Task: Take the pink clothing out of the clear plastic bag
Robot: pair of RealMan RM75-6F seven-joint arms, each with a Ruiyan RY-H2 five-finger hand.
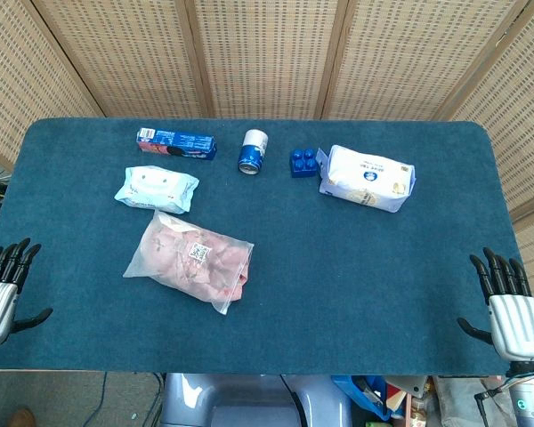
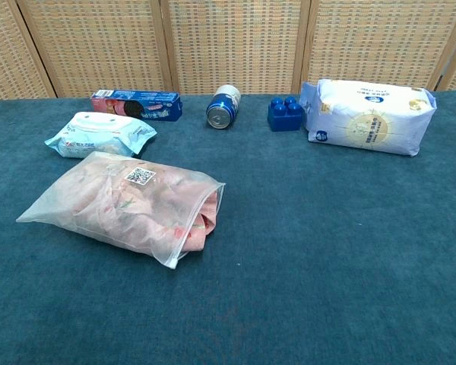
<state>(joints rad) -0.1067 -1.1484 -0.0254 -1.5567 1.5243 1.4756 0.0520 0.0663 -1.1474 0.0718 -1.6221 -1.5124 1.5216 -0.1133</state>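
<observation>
**A:** Looks like nothing's started. Left hand (image 1: pixel 2 285) at 8 o'clock and right hand (image 1: pixel 509 307) at 4 o'clock both sit at the table (image 1: pixel 356 276) edge — fingers spread, holding nothing.

**B:** Yep. The clear plastic bag (image 2: pixel 99 201) lies left of center, pink clothing (image 2: pixel 200 222) poking from its open end toward 4 o'clock. My guess: one hand pins the bag, the other pulls the cloth.

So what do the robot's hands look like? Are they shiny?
Yes, partly. Each robot hand has a shiny silver, ridged metal back and slim black fingers with a black thumb. The left robot hand shows at one bottom corner of the head view and the right robot hand at the other. Below the right one sits a grey wrist piece with some thin wires. The chest view shows neither.
</observation>
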